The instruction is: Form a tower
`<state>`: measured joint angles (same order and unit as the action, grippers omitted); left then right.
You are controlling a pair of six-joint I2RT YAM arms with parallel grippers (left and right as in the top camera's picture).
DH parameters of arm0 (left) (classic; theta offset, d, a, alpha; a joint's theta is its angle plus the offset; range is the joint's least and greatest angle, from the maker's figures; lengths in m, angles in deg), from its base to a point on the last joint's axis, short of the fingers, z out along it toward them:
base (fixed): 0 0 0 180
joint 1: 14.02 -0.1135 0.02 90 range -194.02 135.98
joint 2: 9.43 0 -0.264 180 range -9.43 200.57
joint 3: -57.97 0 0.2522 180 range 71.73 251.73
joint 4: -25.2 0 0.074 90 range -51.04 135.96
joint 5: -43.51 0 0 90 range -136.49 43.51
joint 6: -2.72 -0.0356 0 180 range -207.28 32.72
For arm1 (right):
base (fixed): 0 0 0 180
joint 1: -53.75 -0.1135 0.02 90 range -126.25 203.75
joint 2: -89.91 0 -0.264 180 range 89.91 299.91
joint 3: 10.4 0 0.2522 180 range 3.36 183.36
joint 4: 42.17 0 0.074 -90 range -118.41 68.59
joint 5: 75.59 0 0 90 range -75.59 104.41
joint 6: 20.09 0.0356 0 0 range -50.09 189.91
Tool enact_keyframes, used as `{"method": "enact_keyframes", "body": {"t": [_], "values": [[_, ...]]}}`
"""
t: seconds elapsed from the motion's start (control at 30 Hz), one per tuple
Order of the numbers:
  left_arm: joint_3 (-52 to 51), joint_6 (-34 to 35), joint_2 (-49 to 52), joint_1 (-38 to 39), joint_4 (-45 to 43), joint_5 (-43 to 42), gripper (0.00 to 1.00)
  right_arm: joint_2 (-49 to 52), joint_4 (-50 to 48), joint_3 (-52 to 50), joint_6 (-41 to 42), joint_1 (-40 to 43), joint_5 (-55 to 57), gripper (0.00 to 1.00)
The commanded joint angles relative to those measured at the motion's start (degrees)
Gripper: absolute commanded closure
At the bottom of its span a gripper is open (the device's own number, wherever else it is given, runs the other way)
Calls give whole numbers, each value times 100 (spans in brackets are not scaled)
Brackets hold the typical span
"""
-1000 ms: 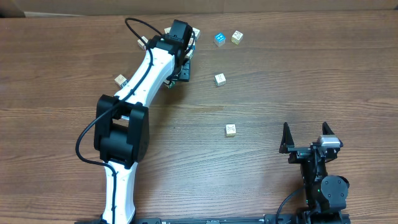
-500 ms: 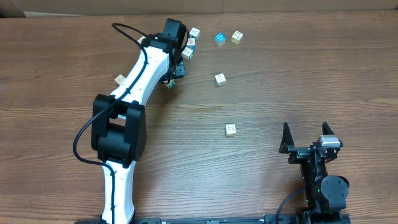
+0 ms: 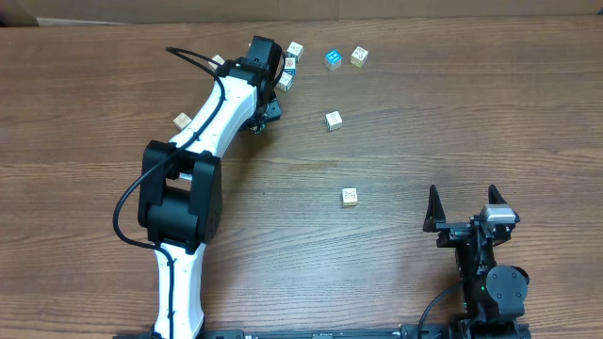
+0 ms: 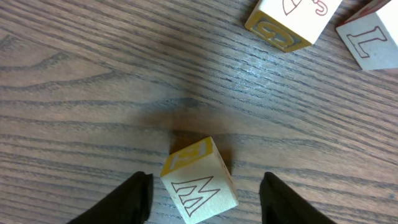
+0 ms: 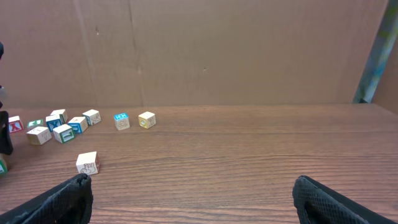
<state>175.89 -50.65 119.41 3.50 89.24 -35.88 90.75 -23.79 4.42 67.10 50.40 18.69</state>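
Main worry here: the M cube sits twisted relative to the left gripper, so if the jaws close like this they'll catch edges rather than flat faces, and the cube could spin or squirt out across the table. The gripper is roughly half open, straddling the cube with a gap on both sides, so it's holding nothing. The right gripper is parked near the front edge, jaws wide apart and empty. As for the tower, I can't find one anywhere. Everything looks like single cubes lying loose at the far side, though the left arm could be hiding something there. The M cube has a cream top with an outlined letter and yellow sides, with the L cube well apart from it.
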Motion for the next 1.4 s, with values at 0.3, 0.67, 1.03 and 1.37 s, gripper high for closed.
{"method": "enact_keyframes", "body": {"t": [0.3,0.67,1.03,1.37], "values": [[-341,133,131,7,-133,166,51,-68,-22,-61,-9,15,-9,0],[-470,-518,131,7,-343,157,71,-68,-22,-61,-9,15,-9,0],[-470,-1373,131,7,-341,162,44,-68,-22,-61,-9,15,-9,0],[-470,-1174,131,7,-667,160,51,-68,-22,-61,-9,15,-9,0]]}}
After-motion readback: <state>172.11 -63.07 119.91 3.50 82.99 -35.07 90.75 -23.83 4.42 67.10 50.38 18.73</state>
